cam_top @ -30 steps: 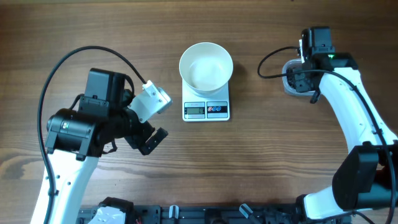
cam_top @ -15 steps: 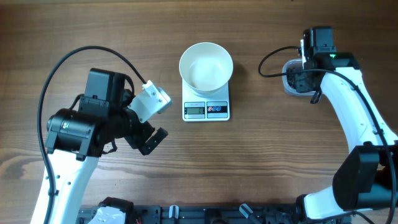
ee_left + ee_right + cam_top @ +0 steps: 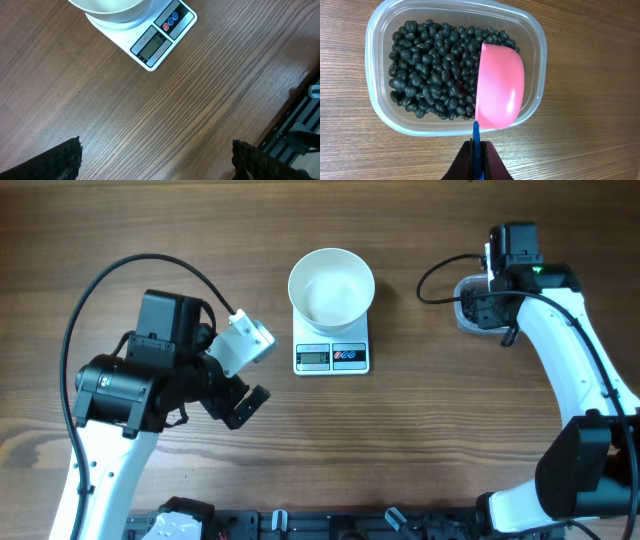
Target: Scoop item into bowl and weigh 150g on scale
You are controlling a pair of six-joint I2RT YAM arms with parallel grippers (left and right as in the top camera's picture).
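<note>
The right hand (image 3: 477, 160) is pinched narrow on the blue handle of a pink scoop (image 3: 500, 87). The scoop's long axis runs straight away from the hand, cup foremost. The cup is turned on edge, its mouth facing the beans (image 3: 427, 70), and sits in the right part of the clear tub (image 3: 380, 30). The beans fill the tub's left and middle. Well apart, mid-surface (image 3: 420, 440), the empty bowl (image 3: 296, 280) stands on the scale (image 3: 332, 357). The left hand (image 3: 157, 162) hovers wide open near the scale's display end.
</note>
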